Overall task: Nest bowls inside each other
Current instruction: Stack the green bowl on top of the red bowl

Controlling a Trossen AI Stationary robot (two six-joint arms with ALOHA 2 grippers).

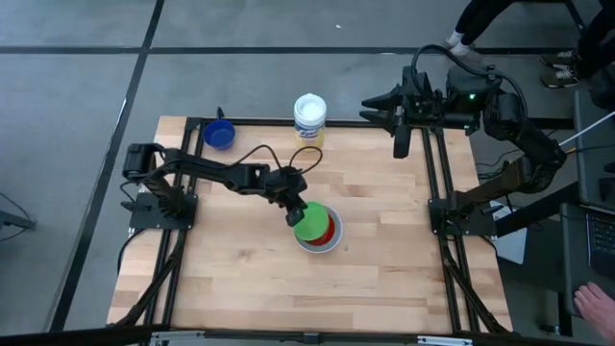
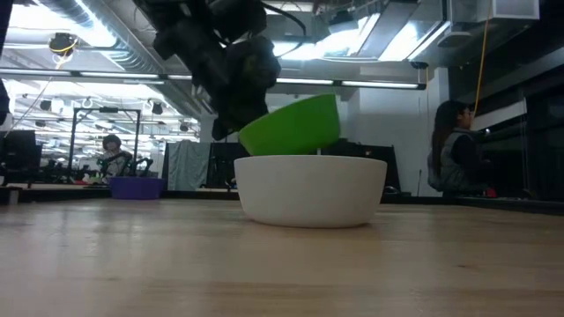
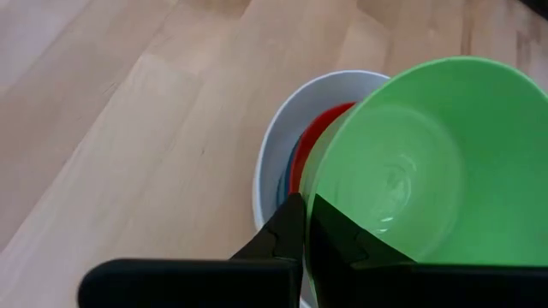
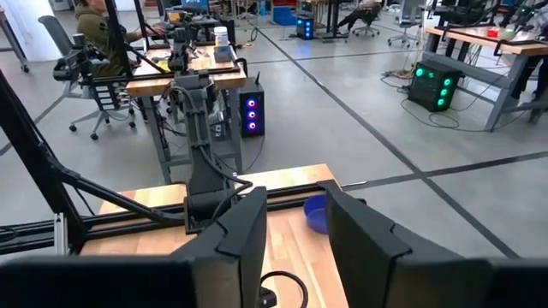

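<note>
While left gripper (image 1: pixel 294 213) pinches the green bowl (image 1: pixel 311 220) rim, tilted over the white bowl (image 2: pixel 310 189) stack mid-tabletop, we next lower, level, release; right gripper (image 1: pixel 402 144) idles part-open, empty, at the far edge.

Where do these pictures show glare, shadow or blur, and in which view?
Low view: bright ceiling lights glare behind the green bowl, and the left gripper shut on it is a dark silhouette; the near table looks soft. Left wrist view: a pale reflection lies inside the green bowl; the fingers are blurred. High view: even light, only a faint shadow beside the white bowl.
</note>
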